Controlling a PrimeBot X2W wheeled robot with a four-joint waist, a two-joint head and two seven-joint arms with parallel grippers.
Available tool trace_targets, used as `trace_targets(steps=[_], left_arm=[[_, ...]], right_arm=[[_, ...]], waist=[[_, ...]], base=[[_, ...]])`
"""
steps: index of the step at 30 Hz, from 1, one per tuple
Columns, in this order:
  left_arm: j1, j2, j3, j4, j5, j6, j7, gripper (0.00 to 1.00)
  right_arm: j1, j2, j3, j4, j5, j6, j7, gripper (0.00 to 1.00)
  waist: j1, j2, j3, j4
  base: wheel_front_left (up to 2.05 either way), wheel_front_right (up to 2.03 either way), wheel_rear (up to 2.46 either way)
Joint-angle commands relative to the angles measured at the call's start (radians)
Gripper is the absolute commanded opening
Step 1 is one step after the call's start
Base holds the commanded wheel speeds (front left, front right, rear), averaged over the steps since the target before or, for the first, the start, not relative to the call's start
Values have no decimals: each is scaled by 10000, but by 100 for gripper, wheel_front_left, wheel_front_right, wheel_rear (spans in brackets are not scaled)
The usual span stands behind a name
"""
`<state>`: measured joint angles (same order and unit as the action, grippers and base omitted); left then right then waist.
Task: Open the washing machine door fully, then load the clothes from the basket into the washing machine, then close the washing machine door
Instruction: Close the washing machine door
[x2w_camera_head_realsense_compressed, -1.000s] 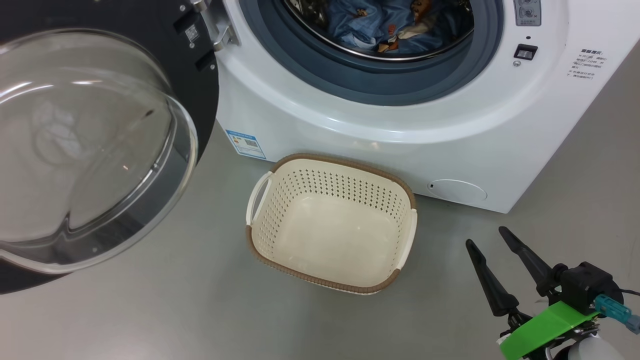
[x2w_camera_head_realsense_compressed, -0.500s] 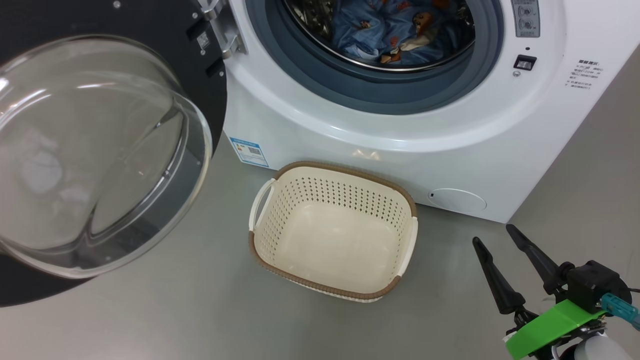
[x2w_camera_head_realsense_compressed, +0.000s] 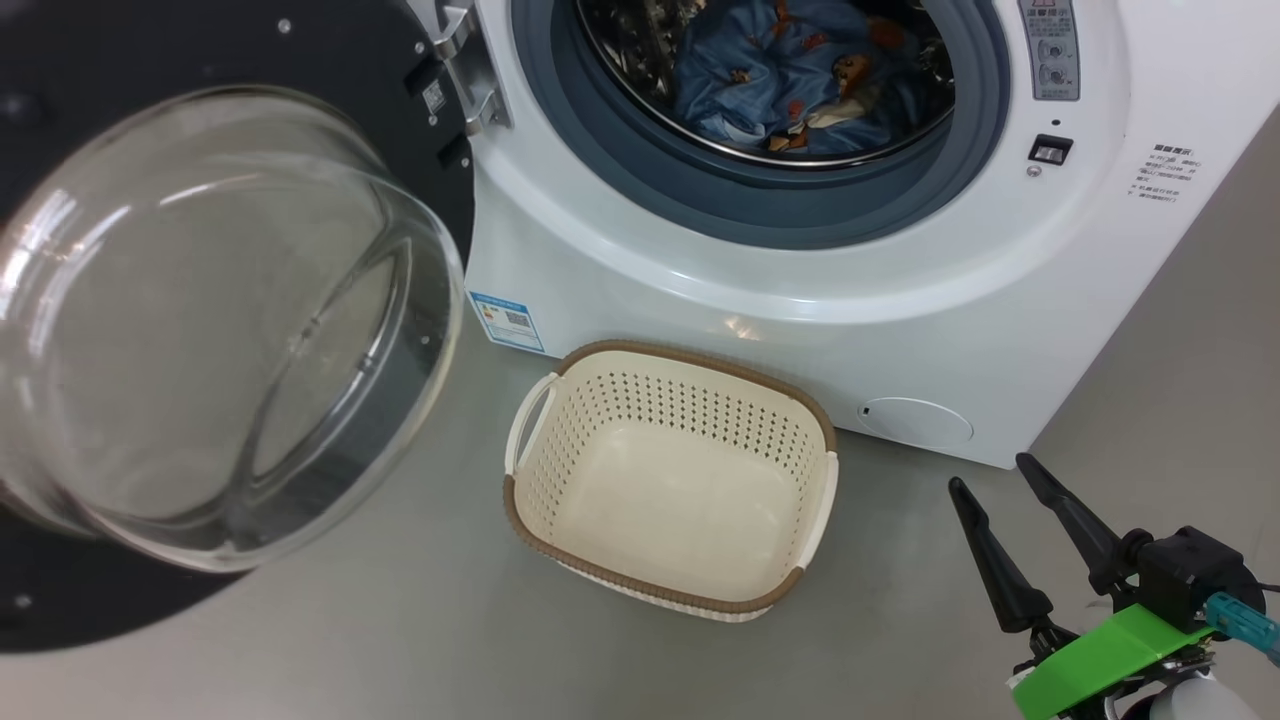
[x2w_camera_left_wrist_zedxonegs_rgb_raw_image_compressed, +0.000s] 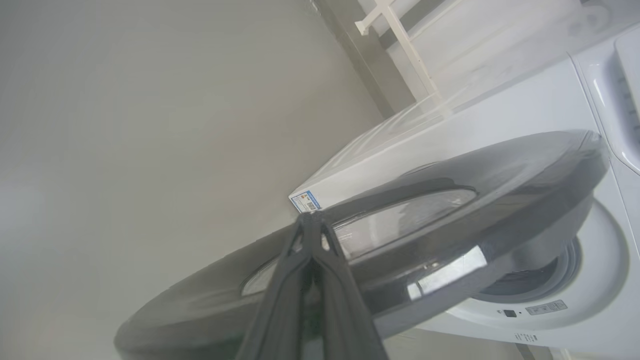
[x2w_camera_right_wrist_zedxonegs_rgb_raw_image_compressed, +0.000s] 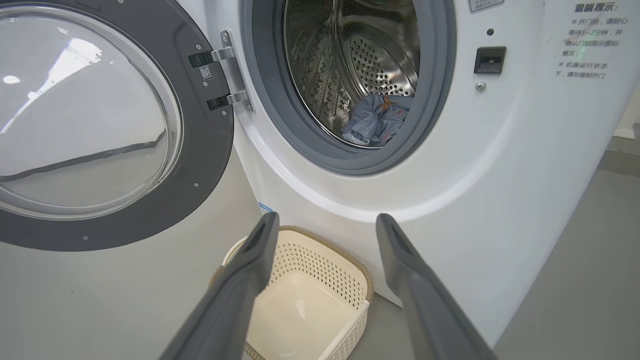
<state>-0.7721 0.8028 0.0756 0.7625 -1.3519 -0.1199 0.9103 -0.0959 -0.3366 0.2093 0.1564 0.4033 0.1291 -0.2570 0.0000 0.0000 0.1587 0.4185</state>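
showing the washing machine door (x2w_camera_head_realsense_compressed: 220, 320) standing wide open at the left of the washing machine (x2w_camera_head_realsense_compressed: 640, 300), the clothes (x2w_camera_head_realsense_compressed: 790, 70) lying in its drum, the basket (x2w_camera_head_realsense_compressed: 690, 358) sitting empty on the floor just in front. pointing the left gripper (x2w_camera_left_wrist_zedxonegs_rgb_raw_image_compressed: 310, 216), jaws pressed together on nothing, at the door's outer face; hovering the right gripper (x2w_camera_head_realsense_compressed: 990, 473), jaws spread wide and empty, before the machine's lower right corner.

A smooth grey floor (x2w_camera_head_realsense_compressed: 400, 650) lies all around. In the left wrist view, a white barred frame (x2w_camera_left_wrist_zedxonegs_rgb_raw_image_compressed: 400, 40) stands beside a dark grey strip (x2w_camera_left_wrist_zedxonegs_rgb_raw_image_compressed: 360, 65) edging the floor.
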Motion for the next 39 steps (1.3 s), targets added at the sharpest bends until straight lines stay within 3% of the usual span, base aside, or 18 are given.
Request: trace_targets(steps=[1, 16, 28, 39], left_arm=[[184, 157, -31, -560, -248, -107, 450, 0], [1260, -7, -517, -3392, -1495, -107, 1855, 0], [1991, -880, -880, -6240, -2346, -107, 2447, 0], [1877, -1951, -1652, -7538, -2115, -107, 2222, 0]], right_arm=[[127, -63, 116, -257, -75, 16, -48, 100], [507, 83, -237, -292, -34, 16, -48, 100], [955, 191, -694, -442, -65, 16, -48, 100], [1079, 328, -862, -519, -83, 16, -48, 100]], waist=[[0, 0, -45, 11], [0, 0, -573, -26], [0, 0, -889, -522], [0, 0, -1040, -1476]], base=[[0, 0, 0], [0, 0, 0], [0, 0, 0], [0, 0, 0]])
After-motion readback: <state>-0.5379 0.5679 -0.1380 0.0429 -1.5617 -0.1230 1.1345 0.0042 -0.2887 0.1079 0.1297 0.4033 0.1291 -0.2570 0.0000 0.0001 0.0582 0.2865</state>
